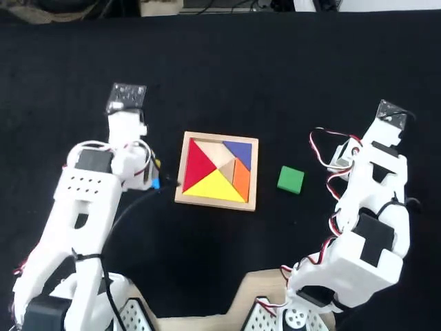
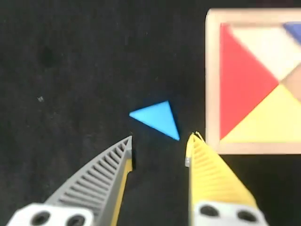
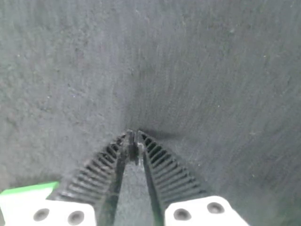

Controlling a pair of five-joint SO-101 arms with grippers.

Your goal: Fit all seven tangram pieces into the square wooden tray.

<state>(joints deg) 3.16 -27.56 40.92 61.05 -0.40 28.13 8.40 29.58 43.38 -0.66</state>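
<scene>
Near the left edge of the black-covered table (image 1: pixel 220 76), the left arm (image 1: pixel 83 200) is seen, with the left gripper (image 2: pixel 161 137) brought low over the cloth just beside the left rim of the square wooden tray (image 1: pixel 180 169). Its grey and yellow fingers are spread apart and nothing is held between them. A small blue triangle (image 2: pixel 157 118) is found flat on the cloth just ahead of the fingertips, between them and outside the tray, close to the tray's left rim but apart from it. The tray is placed about the middle of the table. Inside it, a red triangle (image 1: pixel 196 165) is laid along the left wall, a yellow triangle (image 1: pixel 215 186) along the near wall, an orange piece (image 1: pixel 241 178) against the right wall and a blue-violet piece (image 1: pixel 238 150) in the far right corner. A pale wood-coloured area (image 1: pixel 217 152) is left along the far wall; whether it is a piece or the bare floor cannot be told. A green square (image 1: pixel 291 179) is seen on the cloth just right of the tray, apart from it. Farther right, the right arm (image 1: pixel 372 207) is stationed, and the right gripper (image 3: pixel 134 141) is held over bare cloth with its black fingers pressed together on nothing.
</scene>
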